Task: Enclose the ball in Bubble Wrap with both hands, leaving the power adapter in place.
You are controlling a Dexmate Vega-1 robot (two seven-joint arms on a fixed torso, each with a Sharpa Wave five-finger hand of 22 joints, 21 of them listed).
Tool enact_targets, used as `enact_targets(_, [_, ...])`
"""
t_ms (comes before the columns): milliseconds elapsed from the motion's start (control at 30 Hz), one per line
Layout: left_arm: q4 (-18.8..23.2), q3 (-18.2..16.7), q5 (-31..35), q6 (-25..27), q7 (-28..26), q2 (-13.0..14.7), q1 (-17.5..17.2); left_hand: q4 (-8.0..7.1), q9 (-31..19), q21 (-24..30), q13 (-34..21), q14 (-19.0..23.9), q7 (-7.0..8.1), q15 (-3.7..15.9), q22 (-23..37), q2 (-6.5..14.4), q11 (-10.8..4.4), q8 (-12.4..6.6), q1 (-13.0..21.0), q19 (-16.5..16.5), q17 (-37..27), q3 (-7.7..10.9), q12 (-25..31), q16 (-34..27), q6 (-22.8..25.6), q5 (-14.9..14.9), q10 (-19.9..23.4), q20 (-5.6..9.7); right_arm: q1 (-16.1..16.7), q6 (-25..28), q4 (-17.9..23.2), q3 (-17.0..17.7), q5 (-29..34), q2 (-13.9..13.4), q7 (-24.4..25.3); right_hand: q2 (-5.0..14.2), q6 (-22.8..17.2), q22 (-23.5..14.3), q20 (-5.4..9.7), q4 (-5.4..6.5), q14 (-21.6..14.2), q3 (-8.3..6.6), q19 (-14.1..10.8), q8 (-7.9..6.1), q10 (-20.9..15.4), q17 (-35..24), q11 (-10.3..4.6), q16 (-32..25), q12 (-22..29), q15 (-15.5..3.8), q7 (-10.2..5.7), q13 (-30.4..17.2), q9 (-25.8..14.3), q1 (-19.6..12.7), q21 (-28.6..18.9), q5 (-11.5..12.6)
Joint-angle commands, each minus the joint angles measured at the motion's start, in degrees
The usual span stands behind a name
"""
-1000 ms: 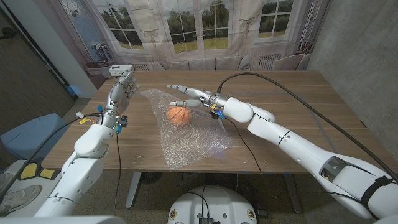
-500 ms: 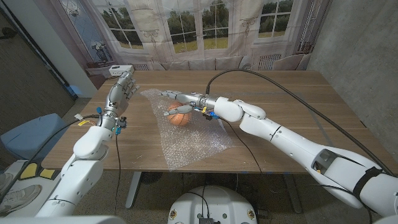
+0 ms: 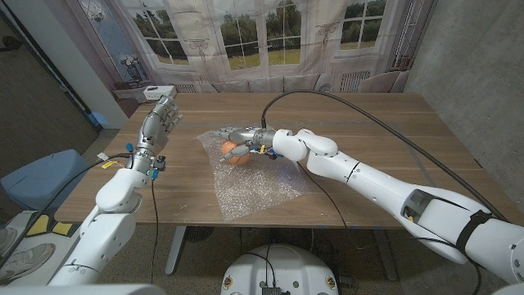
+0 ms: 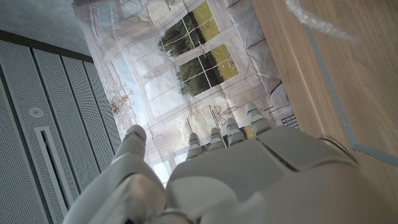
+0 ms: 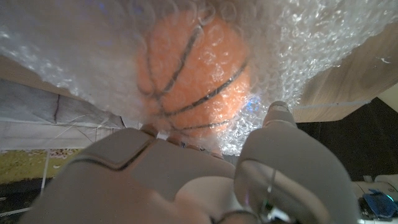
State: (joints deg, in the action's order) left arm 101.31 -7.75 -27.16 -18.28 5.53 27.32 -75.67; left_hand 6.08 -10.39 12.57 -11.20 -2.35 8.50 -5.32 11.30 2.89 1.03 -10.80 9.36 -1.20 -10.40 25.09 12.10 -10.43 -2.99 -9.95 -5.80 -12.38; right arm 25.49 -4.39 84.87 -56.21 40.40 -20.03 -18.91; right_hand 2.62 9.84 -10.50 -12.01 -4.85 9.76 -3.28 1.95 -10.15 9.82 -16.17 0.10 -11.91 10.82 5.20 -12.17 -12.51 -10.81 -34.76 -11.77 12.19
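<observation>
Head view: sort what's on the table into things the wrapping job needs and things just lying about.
Part of the job:
- ball, orange, under the sheet
- Bubble Wrap, spread over the ball
- right hand, reaching for the wrap at the ball
- left hand, raised, holding nothing

Just lying about:
- power adapter, white, at the table's far left corner; leave it there

Wooden table (image 3: pixel 393 123); window-scene backdrop (image 3: pixel 246 33) behind far edge; grey wall (image 3: pixel 467 57) at right; blue chair (image 3: pixel 37 176) at left.
</observation>
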Motion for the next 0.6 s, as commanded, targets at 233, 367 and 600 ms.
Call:
enact_targets(233, [-1.77, 0.48, -0.87, 0.1, 1.17, 0.2, 1.69, -0.13, -0.17, 0.05, -0.04, -0.01, 0.19, 0.06, 0.25, 0.01, -0.04, -0.06, -0.74, 0.05, -0.18, -0.23, 0.12, -0.43, 0.15, 0.08, -0.1, 0.05, -1.98, 8.69, -1.39, -3.53, 7.16, 0.89, -7.63, -0.02, 1.66, -0.43, 0.14, -2.53, -4.63, -0.34, -17.51, -1.4, 7.63, 2.23, -0.75, -1.62, 1.39, -1.36, -0.43, 0.07, -0.33, -4.32, -5.62, 1.27])
enact_targets(367, [-2.11, 0.67, -0.82, 0.28, 1.07, 0.16, 2.26, -0.17, -0.17, 0.09, -0.04, -0.02, 0.26, 0.07, 0.25, 0.04, -0.09, -0.08, -0.84, -0.03, -0.18, -0.25, 0.13, -0.43, 0.21, 0.08, -0.05, 0.06, -2.54, 8.65, -2.29, -3.86, 6.97, 1.2, -8.6, 0.45, 0.26, -0.23, 0.15, -3.06, -8.1, -0.67, -24.81, -1.67, 5.54, 2.98, -2.1, -2.42, 2.16, -2.98, -0.46, 0.15, -0.42, -6.06, -7.49, 1.35])
enact_targets(600, [-3.02, 1.22, -0.93, 0.46, 1.24, 0.12, 3.35, -0.24, -0.17, 0.15, -0.03, 0.09, 0.28, 0.18, 0.25, 0.08, -0.05, -0.18, -1.02, -0.17, -0.18, -0.28, 0.19, -0.47, 0.48, 0.07, 0.11, 0.05, -3.42, 6.69, -4.61, -4.53, 6.05, 1.21, -9.05, 1.45, -5.75, 0.22, 1.94, -4.5, -14.47, -2.35, -36.19, -2.84, -2.22, 3.53, -4.26, -4.06, 4.35, -6.31, -0.49, 0.15, -0.64, -12.59, -9.6, 2.08])
